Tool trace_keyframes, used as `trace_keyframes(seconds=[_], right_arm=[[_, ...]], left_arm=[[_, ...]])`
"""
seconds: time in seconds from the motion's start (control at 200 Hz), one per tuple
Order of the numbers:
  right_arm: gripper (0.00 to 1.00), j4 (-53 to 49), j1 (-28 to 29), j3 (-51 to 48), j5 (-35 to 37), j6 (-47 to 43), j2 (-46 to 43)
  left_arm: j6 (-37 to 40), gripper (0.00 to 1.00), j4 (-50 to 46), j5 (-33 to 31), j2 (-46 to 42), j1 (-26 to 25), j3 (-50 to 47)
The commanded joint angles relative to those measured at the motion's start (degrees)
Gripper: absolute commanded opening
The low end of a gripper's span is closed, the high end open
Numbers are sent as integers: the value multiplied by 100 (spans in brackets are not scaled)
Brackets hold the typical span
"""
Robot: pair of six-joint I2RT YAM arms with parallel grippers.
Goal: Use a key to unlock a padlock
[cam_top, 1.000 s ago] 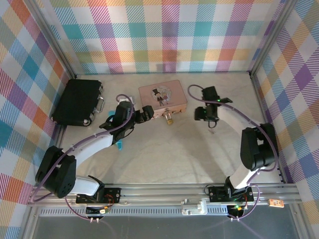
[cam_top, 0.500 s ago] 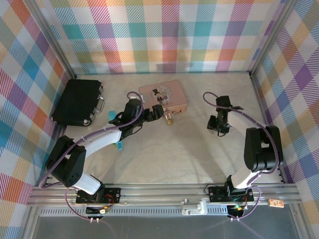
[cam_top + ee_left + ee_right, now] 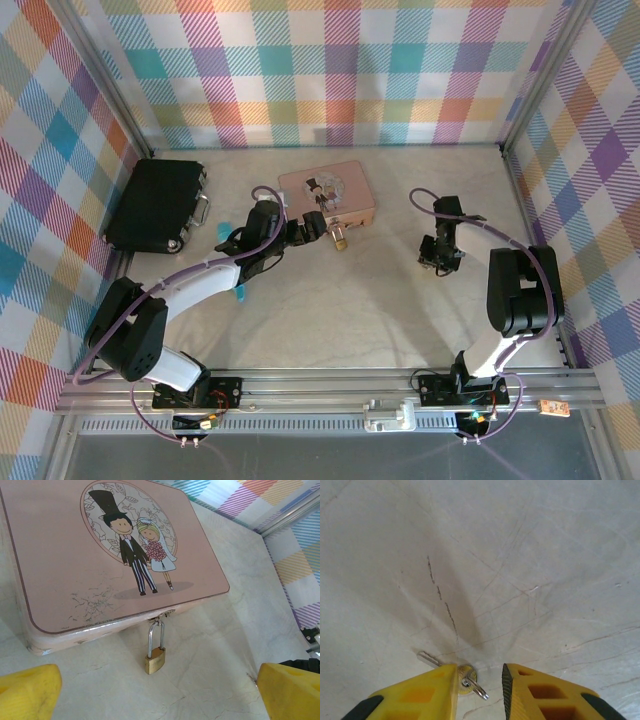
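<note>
Item: padlock (image 3: 155,659), small, brass-coloured body, thin silvery shackle; shackle shut and hooked through the hasp at the front edge of the pink tin box (image 3: 60,555), body lying on the desk (image 3: 340,320) just in front of that edge; in the overhead view the padlock (image 3: 340,240) sits at the near side of the box (image 3: 345,200), towards the back middle of the desk. Item: pink tin box, lid down, printed with a cartoon bride and groom in an oval; lid surface scuffed. Item: key (image 3: 465,676), small, silvery blade with a yellowish head and a wire ring, lying flat on the desk on the right side, well apart from the padlock. Item: left fingers (image 3: 25,692), yellow pads, spread wide apart, holding nothing, hovering just short of the padlock, which lies centred between them; seen from above, left fingers (image 3: 312,226) are close beside the box's near left corner. Item: right fingers (image 3: 427,692), yellow pads, a narrow gap between them, pointing down at the desk and straddling the key; key head lies against the inner face of one pad, the other pad apart from it, so not clamped; overhead position (image 3: 440,260). Item: black case (image 3: 155,205), closed, far left of the desk.
</note>
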Motion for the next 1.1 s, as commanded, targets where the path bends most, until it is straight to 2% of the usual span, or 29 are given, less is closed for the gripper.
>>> trace_keyframes(seconds=[0.0, 0.12, 0.39, 0.61, 0.78, 0.87, 0.95, 1.095], right_arm=[[31, -127, -33, -232, -133, 177, -196], [31, -47, -33, -392, -327, 269, -311], [28, 163, -33, -388, -258, 337, -120], [19, 98, -33, -108, -208, 85, -6], [0, -64, -33, 121, -192, -254, -6], [0, -97, -33, 178, -256, -516, -151], [0, -138, -33, 251, -451, -803, -360], [0, 34, -37, 286, -1589, -968, -819]], left_arm=[[-14, 100, 66, -99, -244, -54, -58], [-16, 100, 91, -115, -265, -54, -102], [-16, 100, 34, -184, -362, -54, -192], [57, 100, -100, -370, -538, -54, -244], [64, 100, -105, -336, -527, -51, -227], [-36, 100, -54, -261, -520, -54, -238], [-262, 100, 42, -96, -510, -54, -237], [-1028, 100, 642, 295, -479, -63, -334]])
